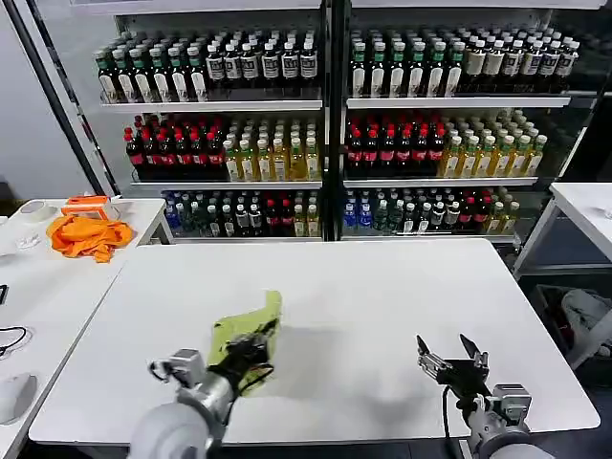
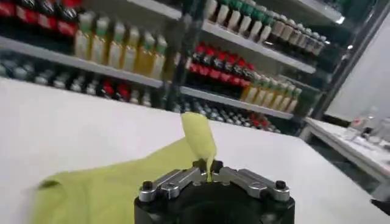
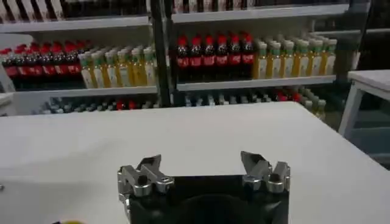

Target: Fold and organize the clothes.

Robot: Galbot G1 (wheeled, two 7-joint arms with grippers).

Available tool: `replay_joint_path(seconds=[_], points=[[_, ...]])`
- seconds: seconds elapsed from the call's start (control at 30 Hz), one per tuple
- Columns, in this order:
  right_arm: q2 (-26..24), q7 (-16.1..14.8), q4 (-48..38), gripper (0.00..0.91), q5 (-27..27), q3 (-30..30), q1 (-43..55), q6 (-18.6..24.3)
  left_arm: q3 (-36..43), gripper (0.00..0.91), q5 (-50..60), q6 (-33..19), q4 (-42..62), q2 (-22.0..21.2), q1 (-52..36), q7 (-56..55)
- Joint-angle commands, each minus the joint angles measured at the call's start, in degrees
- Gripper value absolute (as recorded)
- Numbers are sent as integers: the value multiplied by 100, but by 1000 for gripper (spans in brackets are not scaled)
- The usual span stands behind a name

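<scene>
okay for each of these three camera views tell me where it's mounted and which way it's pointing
Head view: on the robot's head, looking forward and down at the white table; both arms show.
Left wrist view: on the left wrist, facing the drink shelves; left end effector shut on the T-shirt.
Right wrist view: on the right wrist, facing the shelves; right end effector open above bare table.
Shared: table and shelves everywhere.

The T-shirt [image 1: 247, 330] is held up over the tabletop [image 1: 382, 287], bunched at and ahead of the left pincer [image 1: 251, 346]; the right pincer [image 1: 449, 356] sits well apart to its right over bare tabletop, drink shelves [image 1: 325, 134] beyond both, a cloth [image 1: 88, 234] on the side table far left
</scene>
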Motion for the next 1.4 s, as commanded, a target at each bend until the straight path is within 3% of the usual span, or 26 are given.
replay_joint_path(seconds=[0.03,0.1,0.13,0.17,0.33,0.67,0.83,0.97,1.0,1.07,1.17,1.4], points=[[-161,-12,-21,907,136,142,41,16,1335,20,100,-161,1867,-1771,-1507,-201],[-193,-18,-49,907,161,153,92,21,1373,20,200,-256,2103,-1945,-1668,-108],[-207,-20,-76,907,174,148,119,23,1392,272,285,-262,2189,-2004,-1718,-57],[-218,-22,-96,907,183,140,145,26,1402,907,369,-332,2272,-2026,-1742,67],[-254,-30,-194,907,210,81,277,34,1466,907,621,-785,2268,-1909,-1623,476],[-274,-27,-289,907,220,-68,474,105,889,907,377,-921,1489,-1557,-1155,580],[-221,-145,-312,907,175,-155,513,316,446,907,1528,-1256,946,-997,-606,547],[-135,-256,-432,907,-665,-303,485,928,-89,907,2332,-1619,480,-695,75,350],[-95,-256,-497,907,-1010,-381,446,1251,-306,907,2598,-1745,396,-646,301,283],[-14,-232,-528,907,-1370,-453,387,1417,-586,907,2865,-1944,300,-606,525,212],[115,-267,-500,907,-1479,-519,225,1768,-1005,907,3060,-2003,121,-551,928,189],[389,62,-425,907,-1524,-615,192,1773,-1527,907,3259,-2023,-159,-203,1440,197]])
